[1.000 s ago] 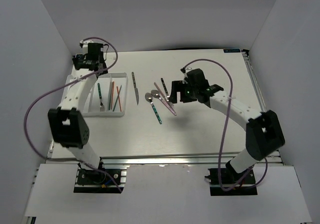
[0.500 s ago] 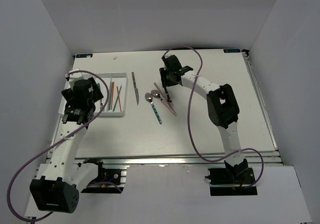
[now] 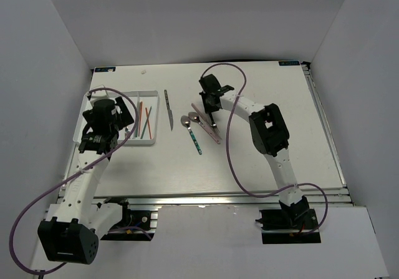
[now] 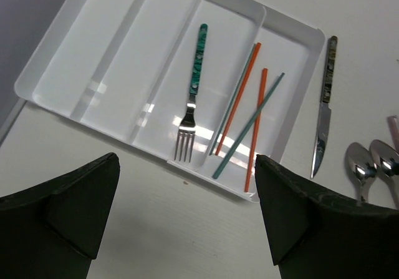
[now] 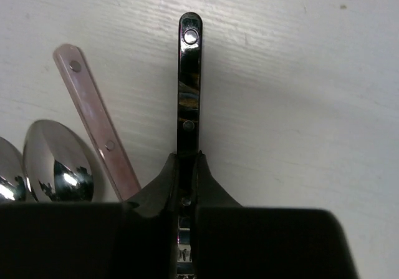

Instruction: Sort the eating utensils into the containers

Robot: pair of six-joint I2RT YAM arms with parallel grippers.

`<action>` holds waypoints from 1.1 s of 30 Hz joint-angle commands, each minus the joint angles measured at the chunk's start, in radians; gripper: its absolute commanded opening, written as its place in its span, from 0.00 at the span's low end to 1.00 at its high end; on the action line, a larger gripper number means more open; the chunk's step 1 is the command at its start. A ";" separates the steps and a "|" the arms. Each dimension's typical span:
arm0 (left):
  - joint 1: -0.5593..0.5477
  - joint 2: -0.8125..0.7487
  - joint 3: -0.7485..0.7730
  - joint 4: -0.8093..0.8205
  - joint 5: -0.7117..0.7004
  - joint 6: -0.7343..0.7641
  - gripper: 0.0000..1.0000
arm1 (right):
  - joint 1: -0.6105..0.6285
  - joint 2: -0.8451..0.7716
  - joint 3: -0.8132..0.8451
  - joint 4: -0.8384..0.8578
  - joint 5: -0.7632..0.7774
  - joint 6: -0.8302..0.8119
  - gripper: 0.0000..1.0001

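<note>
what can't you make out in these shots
Right wrist view: the dark handle disappears into the shut right gripper, hiding its working end.
Same view: the pink handle passes behind that gripper; its head is hidden.
Left wrist view: the two spoons show only bowls; the right edge and the left gripper cover the rest.

A white table [image 3: 262, 166] with a faint grain stands in soft, even light. A pale grey back wall [image 3: 199, 17] rises behind the table, matching side walls [image 3: 28, 73] flank it, and a metal rail [image 3: 206, 198] runs along its near edge.
</note>
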 commanded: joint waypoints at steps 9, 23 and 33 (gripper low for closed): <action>-0.156 0.184 0.011 0.415 0.672 -0.334 0.98 | 0.004 -0.422 -0.339 0.097 0.043 0.060 0.00; -0.529 0.550 0.146 0.900 0.582 -0.633 0.98 | 0.077 -0.904 -0.755 0.240 0.077 0.076 0.00; -0.569 0.632 0.192 0.844 0.568 -0.627 0.84 | 0.085 -1.084 -0.866 0.332 -0.130 0.155 0.00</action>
